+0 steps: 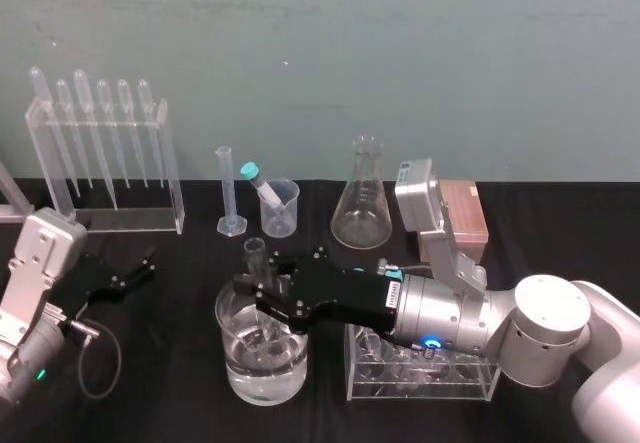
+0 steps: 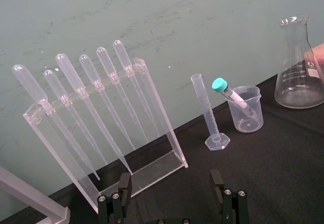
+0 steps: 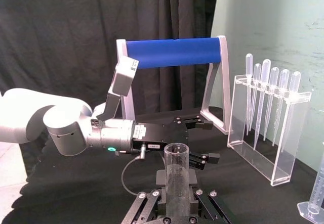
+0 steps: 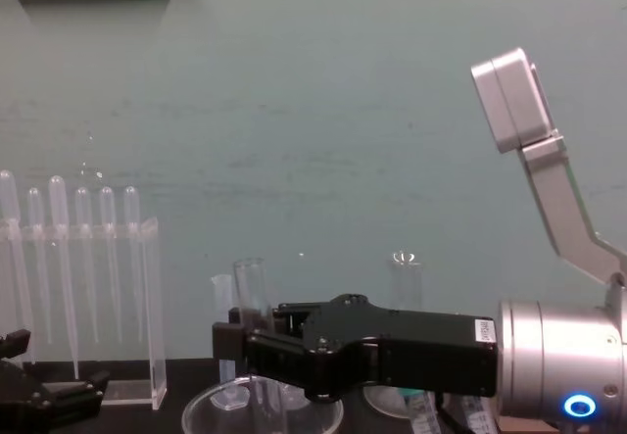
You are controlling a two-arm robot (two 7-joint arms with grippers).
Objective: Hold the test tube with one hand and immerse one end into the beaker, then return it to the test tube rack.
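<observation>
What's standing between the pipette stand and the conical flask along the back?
In the head view: a thin graduated cylinder, then a small beaker holding a teal-capped tube.

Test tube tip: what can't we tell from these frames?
1. Tip depth, head view: the right hand covers the test tube below its mouth, so whether it reaches the liquid in the beaker is unclear.
2. Chest view: the bottom edge cuts off the beaker; no liquid line to read.
3. Right wrist view: the hand's body hides the test tube below the grip.
The left hand rests open on the left, idle.
</observation>
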